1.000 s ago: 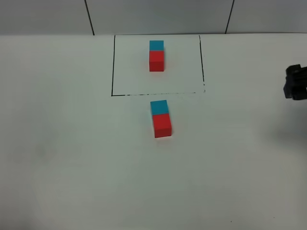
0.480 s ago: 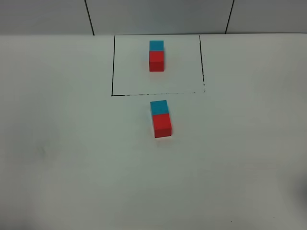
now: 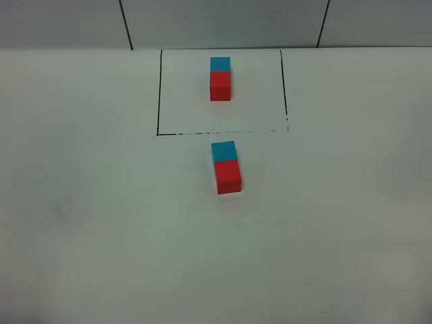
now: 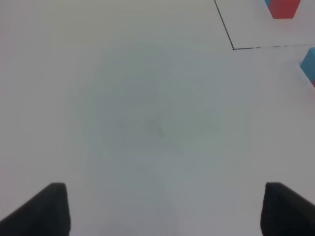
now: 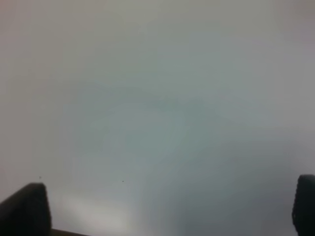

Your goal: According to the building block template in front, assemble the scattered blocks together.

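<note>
Template pair (image 3: 220,79) sits inside the black outline (image 3: 158,94). Loose cyan block (image 3: 223,150) touches red block (image 3: 228,177) just below the outline on the table (image 3: 101,223). Left gripper (image 4: 162,206) and right gripper (image 5: 167,206): jaws spread wide, empty.

Here's the building block template (image 3: 220,79), sitting toward the far side of the desk (image 3: 101,202) inside a thin black drawn rectangle: a cyan-blue cube at the far end, a red cube pressed right against its near face, both flat and square to the frame. Just outside the rectangle's near line lie the scattered blocks (image 3: 227,167), and they're joined too — the cyan-blue cube (image 3: 223,150) at the far end, the red cube (image 3: 228,177) touching it on the near side, in the same order as the template. This pair is turned very slightly off the template's line. From the left wrist camera, only edges of both pairs peek into view.
</note>
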`<state>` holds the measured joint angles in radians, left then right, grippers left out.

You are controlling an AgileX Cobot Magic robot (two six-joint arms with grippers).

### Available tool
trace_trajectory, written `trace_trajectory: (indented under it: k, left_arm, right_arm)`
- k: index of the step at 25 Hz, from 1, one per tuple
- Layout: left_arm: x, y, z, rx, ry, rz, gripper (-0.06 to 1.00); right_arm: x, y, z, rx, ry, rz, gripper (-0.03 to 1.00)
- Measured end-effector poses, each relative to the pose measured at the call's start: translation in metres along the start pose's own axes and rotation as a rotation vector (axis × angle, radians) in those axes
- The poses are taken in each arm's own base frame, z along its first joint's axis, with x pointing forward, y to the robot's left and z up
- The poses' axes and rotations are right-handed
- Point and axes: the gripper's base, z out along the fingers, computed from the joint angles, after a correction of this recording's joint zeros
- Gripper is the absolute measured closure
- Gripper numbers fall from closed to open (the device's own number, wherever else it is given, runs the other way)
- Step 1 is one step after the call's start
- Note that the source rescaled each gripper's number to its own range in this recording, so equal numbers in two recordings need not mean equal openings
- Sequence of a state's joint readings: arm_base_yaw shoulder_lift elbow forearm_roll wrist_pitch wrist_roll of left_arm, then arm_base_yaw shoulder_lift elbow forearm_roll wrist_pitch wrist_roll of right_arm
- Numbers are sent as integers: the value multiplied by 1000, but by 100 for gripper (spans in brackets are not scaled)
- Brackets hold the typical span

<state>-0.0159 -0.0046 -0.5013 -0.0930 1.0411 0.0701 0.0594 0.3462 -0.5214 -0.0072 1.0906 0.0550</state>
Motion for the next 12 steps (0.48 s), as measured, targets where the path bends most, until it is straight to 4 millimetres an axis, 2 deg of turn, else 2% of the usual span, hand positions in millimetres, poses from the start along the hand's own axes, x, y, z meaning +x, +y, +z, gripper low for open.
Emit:
trace_trajectory:
  k: [12]
  left_arm:
    - [0,0,0,0,0,0,8]
  right_arm:
    - [31,-1,-29,-56,-298,-42,-2]
